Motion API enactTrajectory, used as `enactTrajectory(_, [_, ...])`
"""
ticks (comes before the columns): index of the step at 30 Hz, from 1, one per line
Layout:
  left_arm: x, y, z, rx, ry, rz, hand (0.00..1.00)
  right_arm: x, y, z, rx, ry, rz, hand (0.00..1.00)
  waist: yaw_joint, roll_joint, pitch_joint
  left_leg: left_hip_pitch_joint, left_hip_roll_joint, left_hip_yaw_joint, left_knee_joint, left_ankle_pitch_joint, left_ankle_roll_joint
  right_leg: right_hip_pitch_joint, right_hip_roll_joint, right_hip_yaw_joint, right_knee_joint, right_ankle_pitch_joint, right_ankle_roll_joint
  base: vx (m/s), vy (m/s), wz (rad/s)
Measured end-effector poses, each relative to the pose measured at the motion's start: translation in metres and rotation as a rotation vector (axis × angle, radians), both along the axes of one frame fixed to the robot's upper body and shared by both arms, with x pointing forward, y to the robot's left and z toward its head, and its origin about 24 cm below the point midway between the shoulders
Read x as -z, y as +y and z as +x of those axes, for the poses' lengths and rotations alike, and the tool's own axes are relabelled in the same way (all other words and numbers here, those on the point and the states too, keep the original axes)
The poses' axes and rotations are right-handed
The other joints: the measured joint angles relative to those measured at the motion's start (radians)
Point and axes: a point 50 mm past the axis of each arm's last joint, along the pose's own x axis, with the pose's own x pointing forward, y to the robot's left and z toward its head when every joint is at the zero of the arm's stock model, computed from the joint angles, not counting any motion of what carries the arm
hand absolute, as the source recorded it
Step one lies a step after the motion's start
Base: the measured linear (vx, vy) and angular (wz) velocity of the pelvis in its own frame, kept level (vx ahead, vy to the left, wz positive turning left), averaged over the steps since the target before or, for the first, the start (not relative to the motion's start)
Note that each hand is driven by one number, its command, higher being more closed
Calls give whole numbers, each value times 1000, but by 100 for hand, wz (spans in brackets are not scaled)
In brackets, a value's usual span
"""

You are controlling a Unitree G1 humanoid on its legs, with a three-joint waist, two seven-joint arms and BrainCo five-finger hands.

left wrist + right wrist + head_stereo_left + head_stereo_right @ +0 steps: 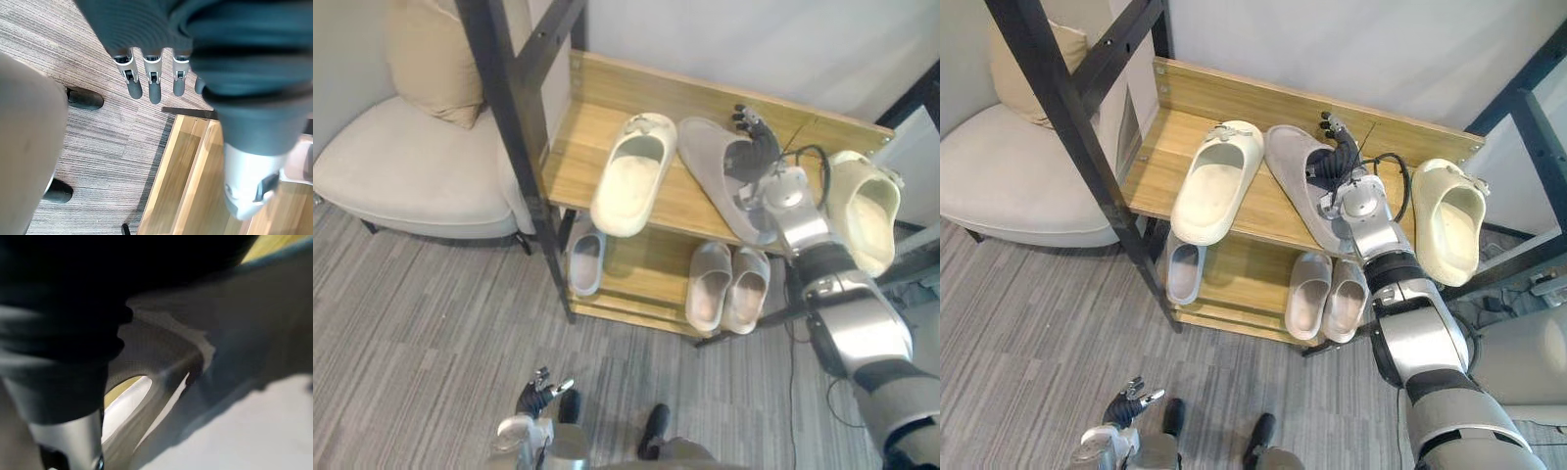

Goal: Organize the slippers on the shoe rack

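We catch the right hand (752, 155) on the grey slipper (705, 171), top shelf (597, 103).
The grey slipper lies askew between 2 cream slippers (631, 181); the right hand sits on its strap, we think to shift it, but its grip we cannot tell. The left hand (153, 85) hangs low, fingers loose, idle.

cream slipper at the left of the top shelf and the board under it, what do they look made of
Cream slide slipper: probably moulded foam or soft rubber, matt; one seamless piece with rounded edges. Light shelf board: wood or wood-look laminate, smooth low sheen; straight grain lines show.
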Motion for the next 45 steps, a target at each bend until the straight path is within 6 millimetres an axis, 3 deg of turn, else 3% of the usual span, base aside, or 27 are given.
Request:
enactTrajectory(14, [-1,2,3,1,-5,5,0,-11,6,-1,-21,-53,38,100,-1,-7,21,19,3,8,-4,-2,-4,17,3,9,0,-6,-6,3,1,-1])
enactTrajectory(22, [2,4,-1,-2,22,9,0,10,15,-25,-112,-110,58,100,-34,-8,20,40,4,30,-2,-4,-7,29,3,26,1,-5,-5,-10,3,-5])
enactTrajectory(27, [3,4,-3,-4,36,9,0,19,8,-53,-130,-187,111,100,-43,-6,15,52,7,54,-1,-7,-9,28,6,48,1,-4,-2,-12,0,-12])
enactTrajectory(31, [6,5,-9,-1,65,16,0,31,0,-80,-126,-226,161,100,-74,-4,-3,54,7,56,0,-10,-9,27,6,52,1,-3,-2,6,1,-5])
enactTrajectory(36, [10,2,-16,28,100,27,0,36,-5,-121,-167,-305,233,100,-101,18,-39,63,10,64,0,-13,-11,29,9,65,0,-2,0,2,-1,-8])
enactTrajectory(39, [13,-1,-22,30,118,20,0,43,2,-141,-216,-318,300,100,-105,33,-68,76,14,81,0,-19,-13,32,14,84,0,-3,0,-5,-4,-18])
enactTrajectory(42, [18,-6,-32,36,150,10,0,64,10,-169,-252,-274,390,100,-114,62,-93,110,15,83,0,-36,-17,64,14,86,-2,-11,8,-2,-2,-3])
enactTrajectory(45, [20,-8,-36,34,169,3,0,85,13,-181,-239,-197,429,100,-115,71,-112,125,15,92,0,-45,-19,68,13,90,-3,-22,17,-18,2,-7])
